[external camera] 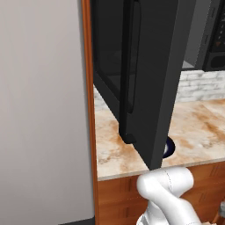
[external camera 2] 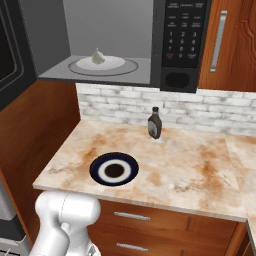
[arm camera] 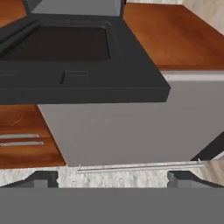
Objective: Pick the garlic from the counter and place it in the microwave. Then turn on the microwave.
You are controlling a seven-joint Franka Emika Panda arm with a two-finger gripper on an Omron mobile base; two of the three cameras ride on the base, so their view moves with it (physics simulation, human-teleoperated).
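The garlic (external camera 2: 98, 56) is a small whitish bulb resting on the round turntable plate (external camera 2: 120, 65) inside the microwave (external camera 2: 182, 35). The microwave's black door (external camera: 149, 79) stands swung wide open, its vertical handle (external camera: 130, 74) facing me, and it also runs along the left edge as the door (external camera 2: 10, 50). In the hand view my gripper (arm camera: 112, 178) is open, its fingertips (arm camera: 43, 178) far apart with nothing between them, looking at the door's dark window (arm camera: 65, 43). The counter (external camera 2: 190, 165) lies below the microwave.
A dark-rimmed plate (external camera 2: 114, 170) sits near the counter's front edge, partly hidden behind the door (external camera: 169, 147). A dark sauce bottle (external camera 2: 154, 123) stands by the brick wall. A tall grey panel (external camera: 44, 110) fills the left side. My white arm (external camera 2: 65, 215) rises below the counter edge.
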